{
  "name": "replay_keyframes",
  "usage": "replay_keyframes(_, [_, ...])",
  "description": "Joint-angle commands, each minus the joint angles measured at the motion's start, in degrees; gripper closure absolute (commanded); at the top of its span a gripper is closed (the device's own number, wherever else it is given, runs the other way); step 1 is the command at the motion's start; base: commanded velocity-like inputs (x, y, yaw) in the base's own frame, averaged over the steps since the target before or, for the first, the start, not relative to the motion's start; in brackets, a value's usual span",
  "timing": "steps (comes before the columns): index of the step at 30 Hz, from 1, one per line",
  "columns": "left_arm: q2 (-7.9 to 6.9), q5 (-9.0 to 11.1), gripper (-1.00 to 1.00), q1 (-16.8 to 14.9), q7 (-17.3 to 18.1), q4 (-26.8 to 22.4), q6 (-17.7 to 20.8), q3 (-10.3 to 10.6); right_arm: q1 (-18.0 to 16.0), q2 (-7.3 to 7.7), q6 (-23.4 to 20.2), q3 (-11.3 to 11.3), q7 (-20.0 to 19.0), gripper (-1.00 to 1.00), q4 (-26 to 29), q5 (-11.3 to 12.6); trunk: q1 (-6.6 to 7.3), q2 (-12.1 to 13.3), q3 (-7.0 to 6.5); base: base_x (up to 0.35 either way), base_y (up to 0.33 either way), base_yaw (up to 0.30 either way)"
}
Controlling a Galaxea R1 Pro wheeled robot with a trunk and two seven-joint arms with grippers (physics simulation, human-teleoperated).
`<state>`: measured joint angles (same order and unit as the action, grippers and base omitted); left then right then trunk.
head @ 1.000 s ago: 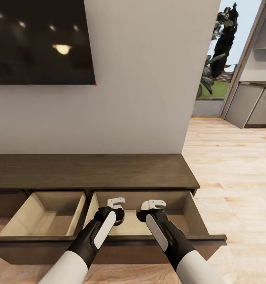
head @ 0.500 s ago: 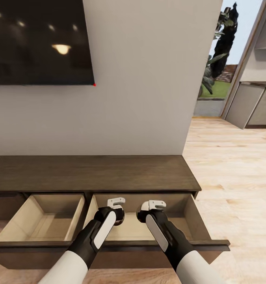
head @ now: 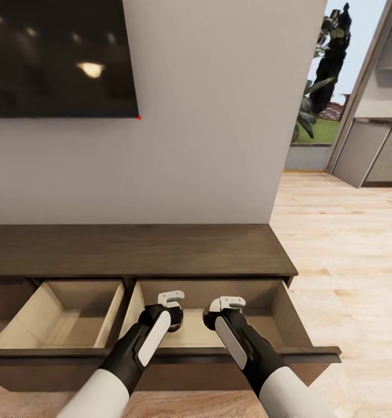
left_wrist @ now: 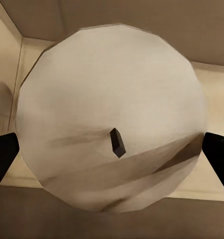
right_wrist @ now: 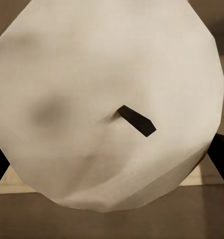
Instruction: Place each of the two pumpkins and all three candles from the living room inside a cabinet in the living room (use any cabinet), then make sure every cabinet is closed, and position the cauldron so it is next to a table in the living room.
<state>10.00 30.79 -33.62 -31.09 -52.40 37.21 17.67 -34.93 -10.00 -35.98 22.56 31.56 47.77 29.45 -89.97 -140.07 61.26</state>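
A dark television screen [head: 59, 58] hangs on the grey wall [head: 207, 116] at upper left. Below it runs the long, low, dark brown cabinet [head: 137, 249], with two drawers pulled open toward the viewer. The left drawer [head: 62, 316] shows a bare pale beige inside.

The right drawer [head: 277, 313] has both arms reaching over it. The left tool [head: 171, 302] hangs above the left part of this drawer, and the right tool [head: 230, 304] hangs just beside it, near the middle.

In the left wrist view, a pale, faceted round candle [left_wrist: 112, 119] with a short dark wick sits between the tool's two dark fingertips [left_wrist: 3, 154], over the drawer's beige floor. In the right wrist view, a second candle [right_wrist: 107, 99] of the same kind sits between that tool's dark fingertips [right_wrist: 222, 154]. Each tool appears closed on its candle, with the fingers at the candle's sides.

To the right, light wooden floor [head: 346, 255] stretches toward a doorway with greenery [head: 320, 87] outside and grey kitchen units [head: 376, 154].
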Motion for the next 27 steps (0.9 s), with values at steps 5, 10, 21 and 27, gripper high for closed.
replay_keyframes(5, [0.00,0.5,1.00,0.0,-0.5,-0.1,0.1,0.1,-0.1,0.00,0.0,0.1,0.5,1.00,0.0,0.4,-1.09,-2.0,0.95,0.000,0.000,0.000])
replay_keyframes(10, [0.00,0.5,1.00,0.0,-0.5,-0.1,0.1,0.1,-0.1,0.00,0.1,0.1,0.5,1.00,0.0,0.4,-1.76,-3.2,1.94,0.000,0.000,0.000])
replay_keyframes(21, [0.00,0.5,1.00,0.0,-0.6,-0.1,0.1,0.1,-0.1,0.00,0.2,0.1,0.5,1.00,0.0,0.3,-1.99,-3.3,3.94,0.000,0.000,0.000])
replay_keyframes(27, [0.00,0.5,1.00,0.0,-0.6,-0.1,0.1,0.1,-0.1,0.00,0.2,0.1,0.5,1.00,0.0,0.3,-1.99,-3.3,3.94,0.005,0.000,0.000])
